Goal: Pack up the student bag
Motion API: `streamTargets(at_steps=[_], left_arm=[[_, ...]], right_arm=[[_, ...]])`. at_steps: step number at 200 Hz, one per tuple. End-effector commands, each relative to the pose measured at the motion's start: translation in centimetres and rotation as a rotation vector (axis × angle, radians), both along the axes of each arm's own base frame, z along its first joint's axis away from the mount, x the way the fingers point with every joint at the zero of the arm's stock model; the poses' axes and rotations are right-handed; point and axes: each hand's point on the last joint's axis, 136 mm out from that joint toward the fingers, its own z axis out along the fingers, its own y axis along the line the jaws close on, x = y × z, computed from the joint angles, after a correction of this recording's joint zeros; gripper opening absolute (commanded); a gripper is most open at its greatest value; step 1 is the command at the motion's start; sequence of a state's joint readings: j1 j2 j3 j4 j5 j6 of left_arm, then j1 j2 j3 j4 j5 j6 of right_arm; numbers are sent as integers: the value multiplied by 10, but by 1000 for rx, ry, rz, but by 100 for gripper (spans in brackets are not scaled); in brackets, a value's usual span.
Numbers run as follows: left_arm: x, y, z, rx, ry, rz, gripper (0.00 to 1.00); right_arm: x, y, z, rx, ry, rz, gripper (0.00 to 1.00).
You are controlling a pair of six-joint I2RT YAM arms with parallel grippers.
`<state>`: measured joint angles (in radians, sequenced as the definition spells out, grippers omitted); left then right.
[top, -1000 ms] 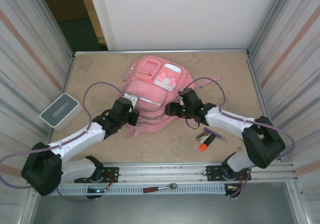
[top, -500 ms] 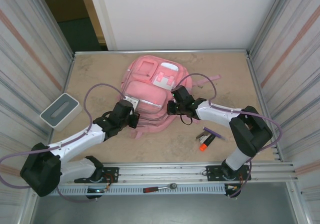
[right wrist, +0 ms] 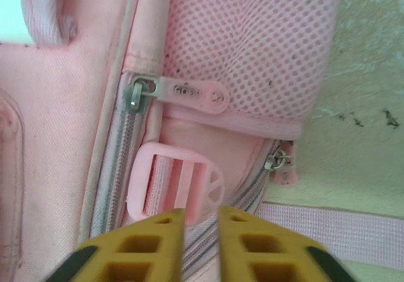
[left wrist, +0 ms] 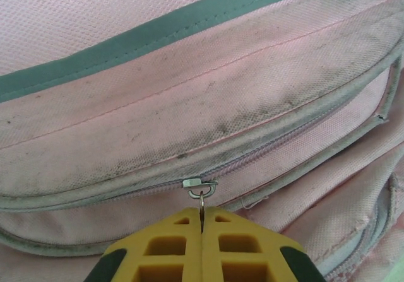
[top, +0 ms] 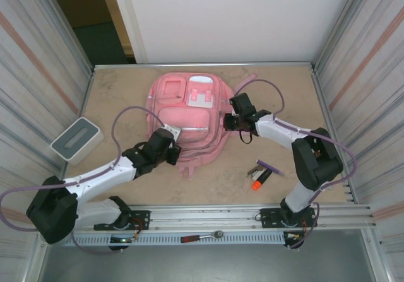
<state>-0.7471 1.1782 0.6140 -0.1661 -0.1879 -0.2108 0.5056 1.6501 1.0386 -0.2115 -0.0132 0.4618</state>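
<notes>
Student bag (top: 189,115) lies flat mid-table, toward the far edge. Your left gripper (left wrist: 201,222) is clamped on its zip pull ring (left wrist: 201,201). Your right gripper (right wrist: 202,216) stands slightly parted over a pink buckle (right wrist: 173,187) at the bag's side, seemingly grasping nothing. An orange-capped marker (top: 260,180) lies near your right arm, and a grey-white box (top: 76,140) sits well left.

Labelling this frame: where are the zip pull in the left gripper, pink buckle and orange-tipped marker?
zip pull (left wrist: 201,185), left wrist view, metal slider.
pink buckle (right wrist: 177,187), right wrist view, its middle.
orange-tipped marker (top: 256,185), top view, orange end.
</notes>
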Motion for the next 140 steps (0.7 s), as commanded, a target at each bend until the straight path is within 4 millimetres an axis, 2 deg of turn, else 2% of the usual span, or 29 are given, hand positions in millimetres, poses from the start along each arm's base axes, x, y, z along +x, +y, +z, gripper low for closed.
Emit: streamTargets(at_steps=[1, 24, 47, 64, 96, 111, 117, 140], left_arm=[[-2, -4, 1, 22, 14, 11, 0], [-2, -7, -3, 39, 15, 7, 0], [-3, -10, -5, 46, 17, -1, 0], [-3, -10, -5, 45, 13, -4, 0], [-4, -7, -5, 52, 7, 2, 0], [-5, -4, -5, 56, 3, 10, 0], [-6, -3, -5, 56, 2, 12, 0], [-8, 2, -2, 53, -12, 21, 0]], right_arm=[[-31, 11, 15, 107, 32, 56, 33], [-69, 24, 5, 257, 111, 64, 52], [-92, 40, -10, 326, 173, 68, 60], [-93, 51, -16, 339, 178, 80, 62], [-82, 69, -26, 349, 192, 93, 61], [-77, 68, -38, 317, 207, 76, 59], [-76, 66, -42, 297, 209, 68, 55], [-71, 54, -52, 239, 194, 48, 24]])
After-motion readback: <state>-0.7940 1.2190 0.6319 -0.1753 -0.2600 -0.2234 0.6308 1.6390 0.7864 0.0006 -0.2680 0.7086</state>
